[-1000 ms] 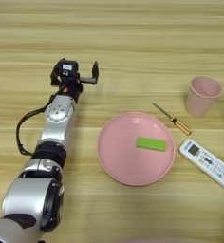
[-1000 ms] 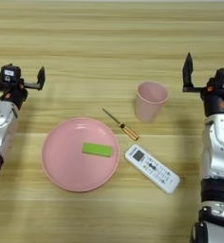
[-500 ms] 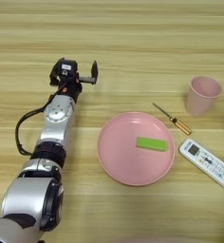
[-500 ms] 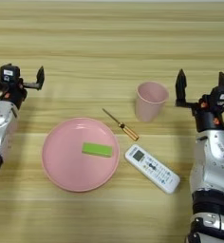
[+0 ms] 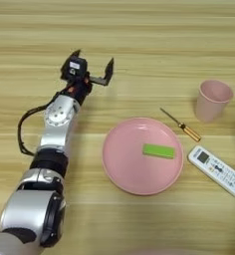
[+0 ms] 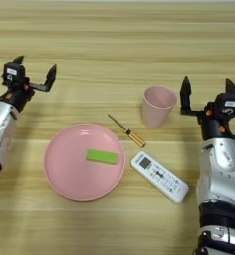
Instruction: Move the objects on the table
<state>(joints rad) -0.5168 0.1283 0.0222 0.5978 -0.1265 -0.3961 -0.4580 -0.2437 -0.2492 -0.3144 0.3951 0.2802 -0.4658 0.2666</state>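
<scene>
A pink cup [image 6: 158,105] stands upright right of centre on the table [image 6: 114,40]. Just right of it my right gripper [image 6: 207,90] is open, nothing between its fingers. A thin screwdriver [image 6: 126,132] with an orange-yellow handle lies slantwise in front of the cup. The white remote [image 6: 159,177] lies below it. A small green block [image 6: 101,157] rests on the pink plate [image 6: 74,177]. My left gripper [image 5: 92,62] is open and empty at the far left, well behind the plate.
The left forearm [image 5: 57,129] with its black cable runs from the lower left up to the gripper. The right forearm [image 6: 219,169] comes up along the right edge, close to the remote's end.
My right gripper has come down a little, and still stands close beside the cup. The left arm has moved too, but the objects have kept their places.
</scene>
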